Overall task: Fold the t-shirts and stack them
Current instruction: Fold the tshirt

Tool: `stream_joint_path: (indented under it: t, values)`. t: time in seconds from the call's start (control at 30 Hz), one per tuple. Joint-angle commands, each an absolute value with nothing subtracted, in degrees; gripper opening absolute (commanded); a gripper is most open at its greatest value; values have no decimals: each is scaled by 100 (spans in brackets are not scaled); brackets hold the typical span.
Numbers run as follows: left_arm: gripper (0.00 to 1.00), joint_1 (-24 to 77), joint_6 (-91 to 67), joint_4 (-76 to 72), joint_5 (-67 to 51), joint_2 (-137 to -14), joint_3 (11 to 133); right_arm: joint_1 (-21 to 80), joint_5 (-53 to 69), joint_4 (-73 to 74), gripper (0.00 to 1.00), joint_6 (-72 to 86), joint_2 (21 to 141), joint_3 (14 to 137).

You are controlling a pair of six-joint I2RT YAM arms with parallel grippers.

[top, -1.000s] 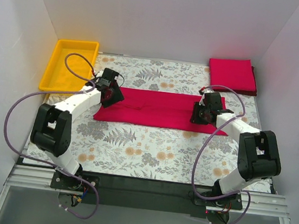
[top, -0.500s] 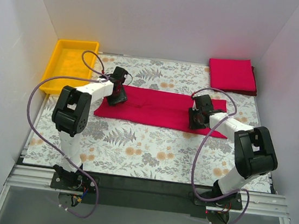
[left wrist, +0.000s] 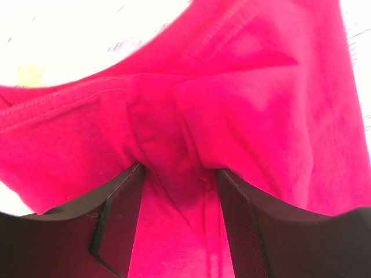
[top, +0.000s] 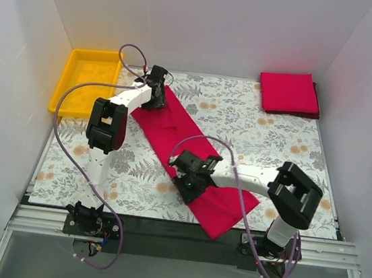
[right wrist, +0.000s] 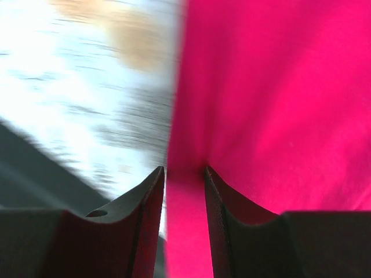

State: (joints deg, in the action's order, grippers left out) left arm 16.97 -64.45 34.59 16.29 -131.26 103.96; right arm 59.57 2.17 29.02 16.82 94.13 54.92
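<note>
A long, folded crimson t-shirt (top: 174, 127) lies as a diagonal strip from back left to front right on the flowered mat. Its near end reaches over the mat's front edge. My left gripper (top: 155, 100) is at the strip's far end, part open on a bunched fold of the shirt (left wrist: 243, 87), which is pinched between its fingers (left wrist: 179, 171). My right gripper (top: 189, 182) is at the strip's left edge near the front, part open on the edge of the shirt (right wrist: 272, 87), with cloth between its fingers (right wrist: 184, 171). A folded red t-shirt stack (top: 289, 92) lies at the back right corner.
A yellow plastic tray (top: 91, 53) stands at the back left corner, close to my left arm. White walls enclose the table on three sides. The dark front rail (top: 161, 231) runs along the near edge. Cables loop above both arms.
The shirt strip has swung from lying crosswise to a diagonal. My left gripper carried its end to the back. My right gripper dragged its end toward the front and left.
</note>
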Motion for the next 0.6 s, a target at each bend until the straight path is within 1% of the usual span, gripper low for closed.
stream_joint_path:
  t: [0.0,0.1,0.27,0.47,0.57]
  values:
    - [52,1652,-5837,3647,1547,-13956,10967,6896,1300,3551,40,2206,10273,5896]
    - [52,1652,-5520,3648,1468,-14282,11486,7180,1327,3542,40,2171,10773,6658]
    - [52,1661,-5073,3420,1318,-14633,12032,7216,1003,3568,40,2004,11486,7610]
    - [53,1696,-4729,3041,1257,-14976,12453,7119,598,3595,41,2004,11795,8401]
    - [54,1714,-4693,2892,1257,-15082,12708,7058,387,3612,42,2048,11524,8473]
